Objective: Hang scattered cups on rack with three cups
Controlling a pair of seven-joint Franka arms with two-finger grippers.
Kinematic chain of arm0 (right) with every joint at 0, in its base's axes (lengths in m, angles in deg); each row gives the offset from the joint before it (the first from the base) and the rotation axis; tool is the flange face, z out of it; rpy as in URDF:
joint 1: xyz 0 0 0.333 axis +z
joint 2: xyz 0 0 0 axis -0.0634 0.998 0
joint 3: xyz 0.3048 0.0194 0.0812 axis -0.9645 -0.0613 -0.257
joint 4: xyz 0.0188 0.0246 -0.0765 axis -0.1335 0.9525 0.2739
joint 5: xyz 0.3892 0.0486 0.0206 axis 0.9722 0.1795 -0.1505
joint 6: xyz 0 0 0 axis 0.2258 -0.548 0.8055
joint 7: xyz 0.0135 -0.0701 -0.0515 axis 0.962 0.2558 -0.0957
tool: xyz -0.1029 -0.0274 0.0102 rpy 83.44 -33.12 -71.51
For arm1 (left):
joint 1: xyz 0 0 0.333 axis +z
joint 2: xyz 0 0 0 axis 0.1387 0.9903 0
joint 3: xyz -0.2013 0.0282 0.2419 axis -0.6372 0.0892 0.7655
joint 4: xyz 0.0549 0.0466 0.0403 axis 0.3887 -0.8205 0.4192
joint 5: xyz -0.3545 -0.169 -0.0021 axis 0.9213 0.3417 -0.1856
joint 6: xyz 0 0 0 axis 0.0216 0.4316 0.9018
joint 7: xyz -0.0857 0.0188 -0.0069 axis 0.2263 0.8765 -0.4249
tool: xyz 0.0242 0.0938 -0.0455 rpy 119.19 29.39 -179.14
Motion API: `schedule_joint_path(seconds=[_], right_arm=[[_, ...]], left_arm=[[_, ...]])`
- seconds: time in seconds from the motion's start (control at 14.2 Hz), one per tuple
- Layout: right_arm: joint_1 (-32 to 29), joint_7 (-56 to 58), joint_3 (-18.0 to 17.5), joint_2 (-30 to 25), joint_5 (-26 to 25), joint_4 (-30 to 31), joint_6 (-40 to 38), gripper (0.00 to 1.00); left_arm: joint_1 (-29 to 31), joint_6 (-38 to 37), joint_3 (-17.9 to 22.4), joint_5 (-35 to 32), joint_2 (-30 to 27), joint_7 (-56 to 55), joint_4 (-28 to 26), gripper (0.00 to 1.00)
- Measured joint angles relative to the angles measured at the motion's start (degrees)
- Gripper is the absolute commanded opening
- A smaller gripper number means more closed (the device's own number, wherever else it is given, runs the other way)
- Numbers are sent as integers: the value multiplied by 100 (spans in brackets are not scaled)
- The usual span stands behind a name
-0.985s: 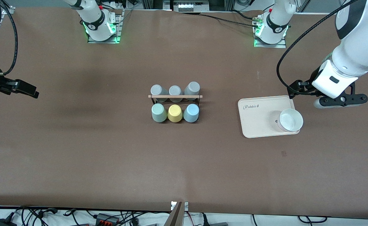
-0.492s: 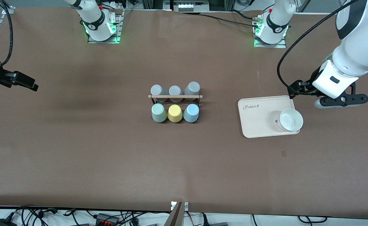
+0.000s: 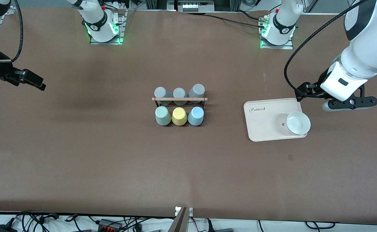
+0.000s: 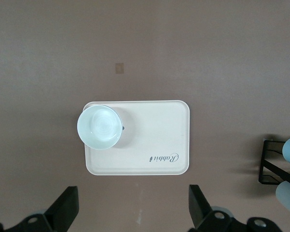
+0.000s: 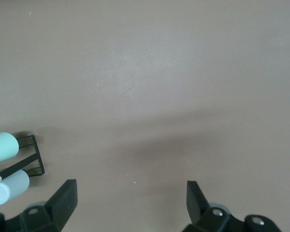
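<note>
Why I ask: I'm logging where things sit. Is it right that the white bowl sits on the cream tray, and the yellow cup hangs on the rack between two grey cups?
Not quite. In the front view the yellow cup hangs on the rack between the sage green cup and the light blue cup, not two grey ones. The white bowl does sit on the cream tray.

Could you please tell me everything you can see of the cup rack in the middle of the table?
The rack is a small black wire frame with a light wooden rod across its top. It stands upright at the table's middle. Six cups hang on it: three grey ones farther from the front camera, and a sage green, a yellow and a light blue one nearer. Neither gripper touches it.
</note>
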Motion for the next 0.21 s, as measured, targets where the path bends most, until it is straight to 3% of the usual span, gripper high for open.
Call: schedule_joint_path(seconds=[0.21], right_arm=[[1, 18, -52, -3, -174, 10, 45, 100]], left_arm=[[0, 0, 0, 0, 0, 0, 0, 100]])
